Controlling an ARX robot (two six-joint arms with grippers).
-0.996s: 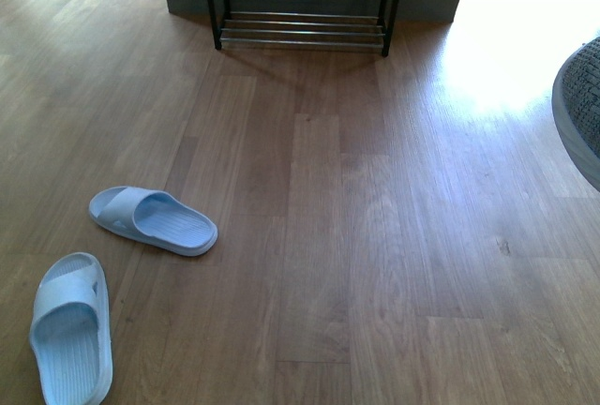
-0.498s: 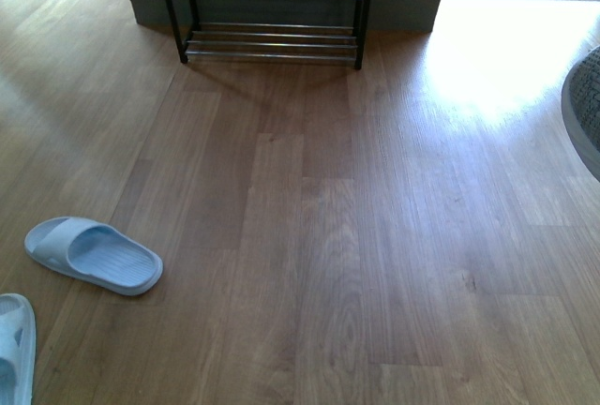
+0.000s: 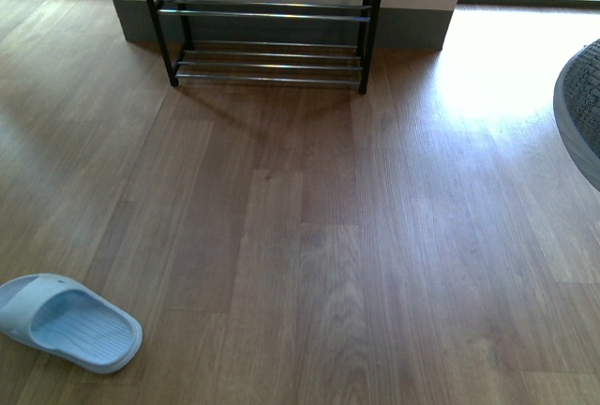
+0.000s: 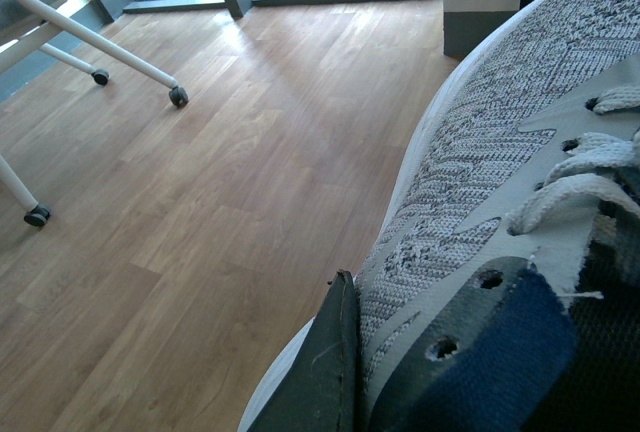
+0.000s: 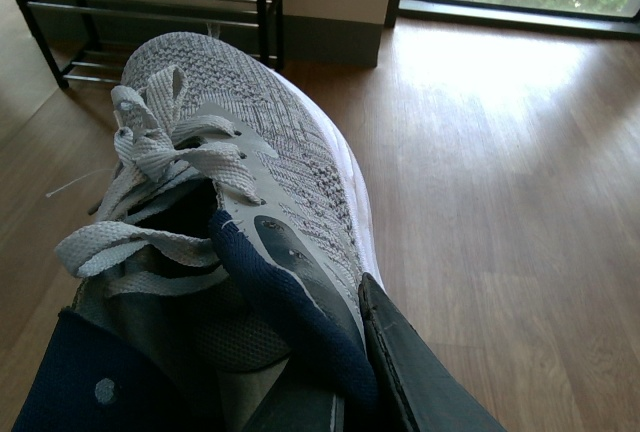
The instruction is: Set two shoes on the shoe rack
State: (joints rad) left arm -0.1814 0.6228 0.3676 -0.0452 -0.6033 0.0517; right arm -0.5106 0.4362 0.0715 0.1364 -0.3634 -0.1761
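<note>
In the front view the shoe rack stands against the wall ahead, across a wide wooden floor with a sunlit patch to the right; a pale blue slipper lies well apart from it. In the left wrist view the left gripper grips the first shoe at its collar, above the floor, with a chair on castors near the windows. In the right wrist view the right gripper pinches the second shoe likewise, toe toward the rack. This looks like the carry; next, close in and set each sole flat across the bars.
</note>
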